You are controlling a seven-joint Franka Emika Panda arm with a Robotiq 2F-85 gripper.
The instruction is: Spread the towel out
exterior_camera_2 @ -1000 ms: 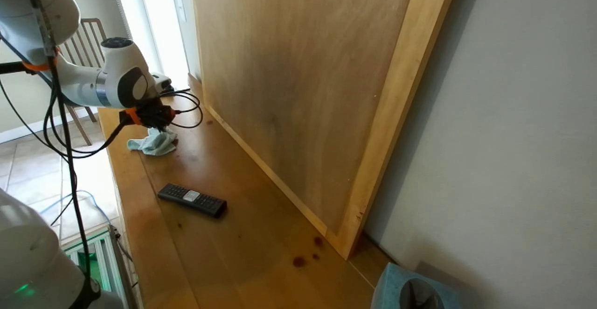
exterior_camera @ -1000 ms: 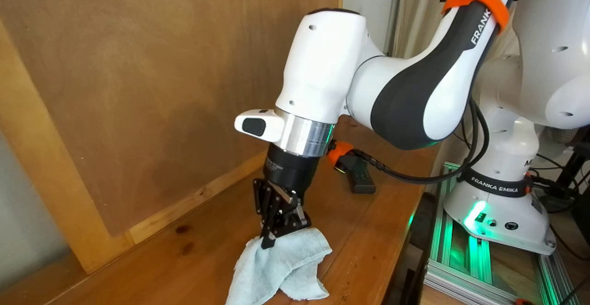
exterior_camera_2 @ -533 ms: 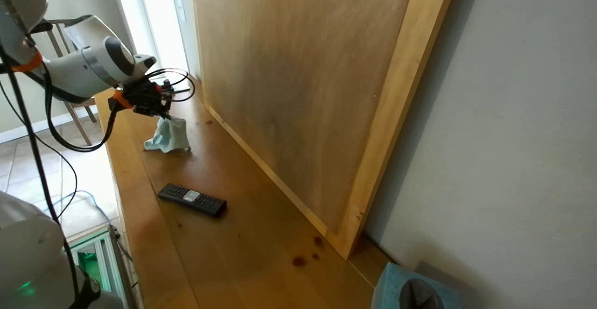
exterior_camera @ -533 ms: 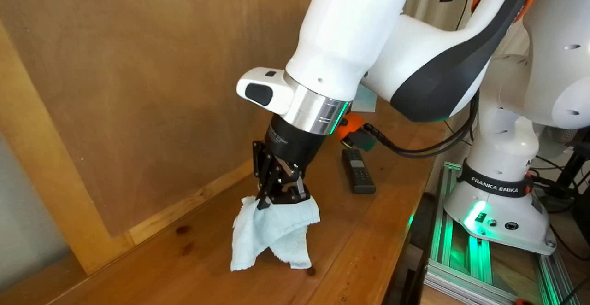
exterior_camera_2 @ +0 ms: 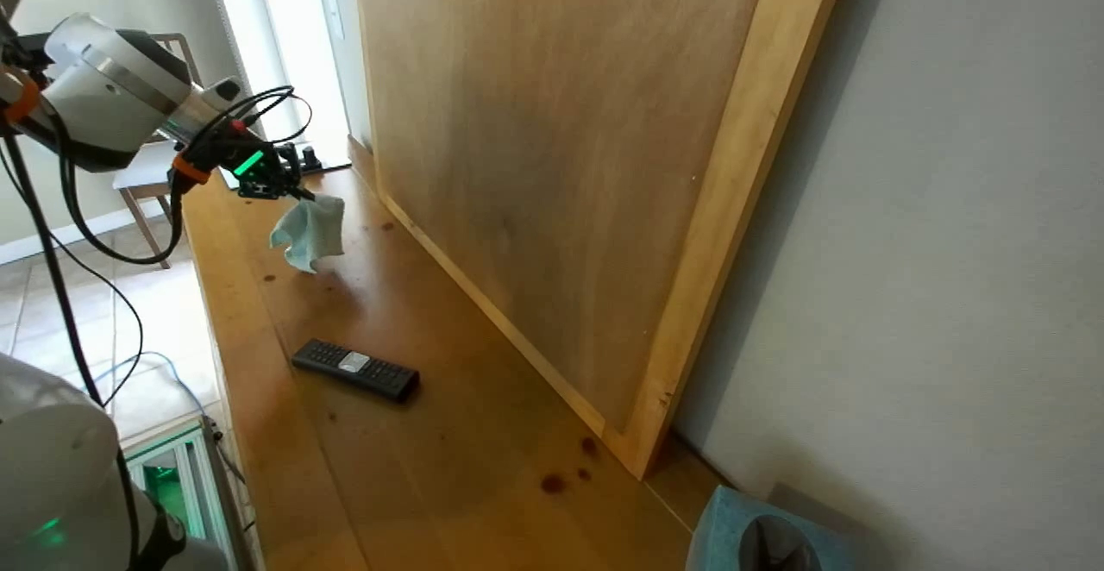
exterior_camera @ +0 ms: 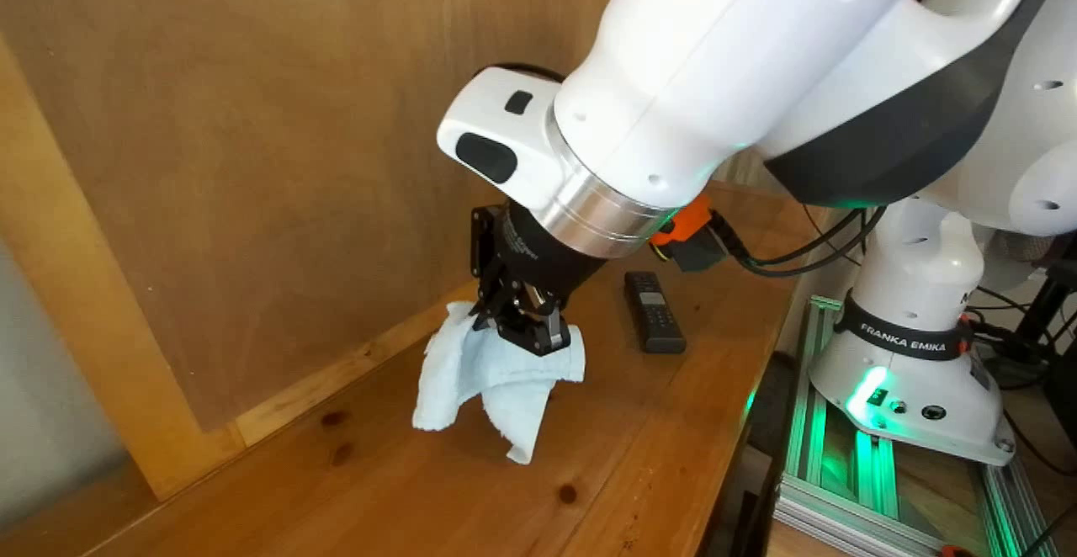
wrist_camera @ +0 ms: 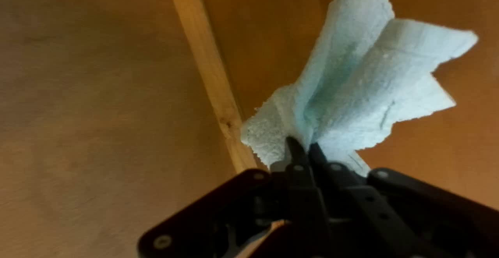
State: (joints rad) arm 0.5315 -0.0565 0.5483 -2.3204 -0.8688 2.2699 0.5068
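Observation:
The pale blue towel (exterior_camera: 496, 372) hangs bunched from my gripper (exterior_camera: 488, 320), with its loose corners drooping. In an exterior view the towel (exterior_camera_2: 312, 230) hangs above the wooden table, with a faint shadow beneath. My gripper (exterior_camera_2: 304, 193) is tilted there, fingers pointing down toward the panel side. In the wrist view my gripper (wrist_camera: 305, 148) has its fingertips close together, pinching a fold of the towel (wrist_camera: 362, 78). Most of the towel fans out beyond the fingertips, and a small flap lies on the left. The pinched fold itself is partly hidden by the fingers.
A black remote (exterior_camera: 655, 313) lies on the wooden table (exterior_camera: 404, 506); it also shows in an exterior view (exterior_camera_2: 355, 370). A tall wooden panel (exterior_camera_2: 561, 122) stands along the table's back edge. A blue box (exterior_camera_2: 720, 528) sits at the near end.
My gripper has risen and tilted, carrying the towel up off the table. The towel's lower part rested on the table before and now hangs free. The remote has not moved.

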